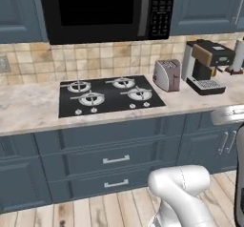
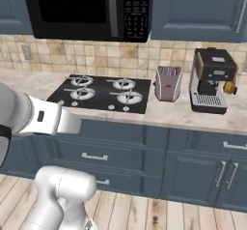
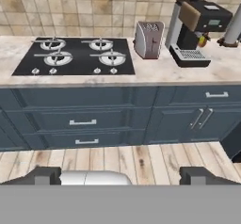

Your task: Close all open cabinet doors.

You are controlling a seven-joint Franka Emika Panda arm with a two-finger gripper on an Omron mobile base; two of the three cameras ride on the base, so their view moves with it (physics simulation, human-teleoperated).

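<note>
The tabletop (image 3: 155, 72) lay ahead of the claw (image 3: 120, 176). The cabinet doors (image 3: 188, 122) stood beyond it, below the tabletop, right of centre, apparently shut. Claw fingertips (image 3: 44, 175) stood wide apart, holding nothing.

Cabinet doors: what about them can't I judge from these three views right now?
- Upper cabinet doors: tops cut off by the frame edge in both base views.
- Dark panel at the hand view's right edge: cropped, maybe an open door.
</note>
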